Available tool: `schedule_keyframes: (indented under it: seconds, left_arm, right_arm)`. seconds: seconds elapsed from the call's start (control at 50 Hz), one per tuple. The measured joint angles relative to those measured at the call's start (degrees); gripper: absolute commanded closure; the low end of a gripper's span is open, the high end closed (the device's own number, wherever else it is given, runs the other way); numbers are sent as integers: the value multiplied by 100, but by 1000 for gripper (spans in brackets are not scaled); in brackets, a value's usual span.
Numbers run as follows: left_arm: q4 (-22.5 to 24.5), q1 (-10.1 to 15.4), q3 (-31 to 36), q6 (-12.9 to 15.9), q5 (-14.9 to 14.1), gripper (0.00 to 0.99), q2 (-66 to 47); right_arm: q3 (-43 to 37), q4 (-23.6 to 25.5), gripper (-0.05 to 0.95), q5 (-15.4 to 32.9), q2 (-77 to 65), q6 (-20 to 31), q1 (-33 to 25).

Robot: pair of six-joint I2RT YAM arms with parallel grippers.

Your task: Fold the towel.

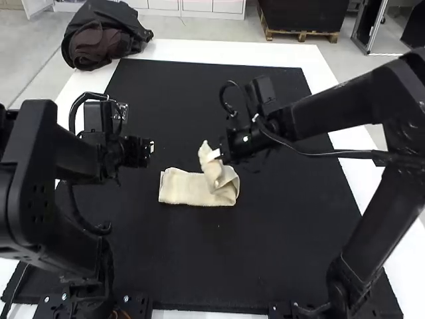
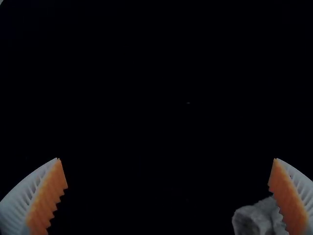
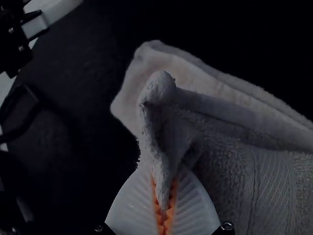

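Here's the cream terry towel (image 1: 180, 189) on the black rectangular mat (image 1: 265, 259), apparently folded into a strip already! The white, ribbed right gripper (image 3: 164, 191) pinches a raised end; the white, orange-padded left gripper (image 2: 167, 159) gapes wide. Laying that flap down and flattening it seem left.

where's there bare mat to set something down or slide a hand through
Widest bare stretches of black mat: beyond the towel, up to the far white border, and on the towel's near side, between left arm and right arm. Crowded: mid-mat, where the right gripper holds the towel's raised end and the left gripper hovers nearby.
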State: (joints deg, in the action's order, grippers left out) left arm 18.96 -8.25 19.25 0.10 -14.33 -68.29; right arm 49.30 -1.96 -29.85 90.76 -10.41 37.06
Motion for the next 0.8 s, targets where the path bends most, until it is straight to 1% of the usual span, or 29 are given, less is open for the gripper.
schedule_keyframes:
  seconds: [0.4, 0.8]
  left_arm:
    - [96, 0, 0, -42, 24, 31, 0]
    - [236, 0, 0, -107, 48, 31, 0]
  right_arm:
    - [566, -455, 921, 0, 837, -103, 553]
    - [984, -715, 921, -2, 1486, -118, 638]
